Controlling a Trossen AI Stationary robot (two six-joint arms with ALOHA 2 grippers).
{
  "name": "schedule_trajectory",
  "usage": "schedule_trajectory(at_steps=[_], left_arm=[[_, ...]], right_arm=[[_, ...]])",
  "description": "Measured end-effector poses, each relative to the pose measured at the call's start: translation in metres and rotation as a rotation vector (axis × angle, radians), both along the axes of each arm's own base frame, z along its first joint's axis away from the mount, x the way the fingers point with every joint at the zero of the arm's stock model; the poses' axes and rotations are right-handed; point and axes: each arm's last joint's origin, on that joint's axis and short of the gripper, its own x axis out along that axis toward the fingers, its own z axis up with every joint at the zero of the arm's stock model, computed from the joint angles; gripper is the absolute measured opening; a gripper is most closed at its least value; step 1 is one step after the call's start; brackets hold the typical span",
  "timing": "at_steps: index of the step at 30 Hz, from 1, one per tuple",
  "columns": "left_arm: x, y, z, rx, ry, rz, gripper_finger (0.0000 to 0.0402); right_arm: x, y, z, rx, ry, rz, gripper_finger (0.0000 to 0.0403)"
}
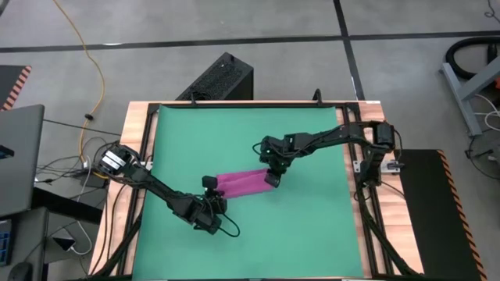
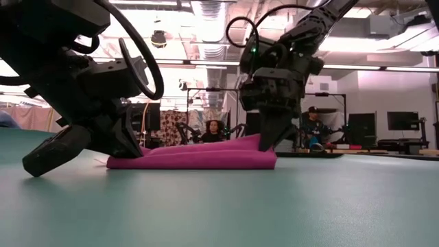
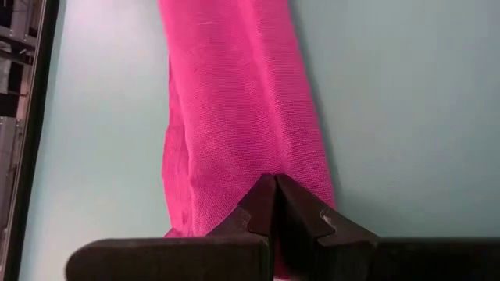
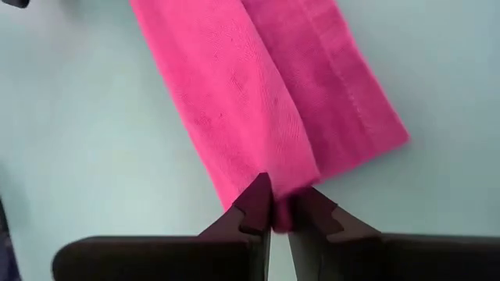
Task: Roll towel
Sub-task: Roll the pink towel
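- The left arm is reaching in from the counter's (image 1: 144, 129) left edge, bending at the elbow and angling down so that the left end effector (image 1: 209, 187) is sitting at the towel's (image 1: 244, 184) left end.
- In the left wrist view, the left end effector (image 3: 273, 204) is pressing its two dark fingers (image 3: 251, 209) tightly together, with the towel's (image 3: 242, 109) end edge pinched at their tips.
- The right arm is stretching in from the counter's right edge across the green mat (image 1: 312, 226), its wrist turning downward so that the right end effector (image 1: 271, 178) is standing over the towel's right end.
- In the right wrist view, the right end effector (image 4: 285, 211) is holding its fingers (image 4: 254, 204) narrow, with only a slim gap between them, and a fold of the towel's (image 4: 258, 101) edge is gripped in that gap.
- In the low view, the left end effector (image 2: 127, 147) is leaning low over the mat at one end of the towel (image 2: 199, 159), while the right end effector (image 2: 269, 140) is coming down almost upright onto the other end.
- The towel is lying near the middle of the mat as a long, narrow folded strip, stretching between the two end effectors and resting on the mat with its upper layer raised at the right end.
- A person (image 2: 212, 130) is sitting in the room far behind the counter.
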Motion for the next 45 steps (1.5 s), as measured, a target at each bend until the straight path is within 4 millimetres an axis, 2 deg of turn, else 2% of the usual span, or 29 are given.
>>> schedule_trajectory(at_steps=[6,12,14,16,19,22,25,28,31,37,41,45], left_arm=[[0.0,0.0,0.0,-0.003,-0.001,0.003,0.0],[0.0,0.0,0.0,-0.006,-0.012,0.013,0.0],[0.0,0.0,0.0,-0.007,-0.015,0.017,0.0],[0.0,0.0,0.0,-0.009,-0.017,0.02,0.0],[0.003,-0.002,0.004,-0.013,-0.026,0.013,0.0],[0.004,-0.003,0.013,-0.028,-0.051,0.004,0.0],[0.002,-0.002,0.028,-0.053,-0.082,-0.001,0.0],[0.0,-0.002,0.045,-0.066,-0.138,-0.001,0.0],[-0.001,0.0,0.055,-0.055,-0.178,0.008,0.0],[-0.002,0.002,0.057,-0.055,-0.173,0.012,0.0],[-0.006,-0.006,0.058,-0.054,-0.199,0.006,0.0],[-0.007,-0.009,0.059,-0.066,-0.244,0.026,0.0]], right_arm=[[-0.01,-0.005,0.019,-0.073,-0.02,-0.007,0.0057],[-0.012,0.001,0.023,-0.111,-0.027,0.036,0.0057],[-0.011,0.003,0.023,-0.194,-0.015,0.017,0.0057],[-0.013,0.008,0.031,-0.319,-0.033,0.017,0.0056],[-0.009,0.022,0.059,-0.463,-0.217,0.051,0.0056],[-0.001,0.04,0.075,-0.503,-0.387,0.12,0.0051],[0.009,0.055,0.067,-0.533,-0.445,0.206,0.0034],[0.02,0.06,0.052,-0.559,-0.459,0.243,0.0012],[0.033,0.062,0.035,-0.566,-0.483,0.249,0.0008],[0.042,0.061,0.002,-0.545,-0.409,0.252,0.0015],[0.045,0.064,-0.008,-0.559,-0.397,0.27,0.0015],[0.047,0.062,-0.029,-0.565,-0.343,0.273,0.0014]])
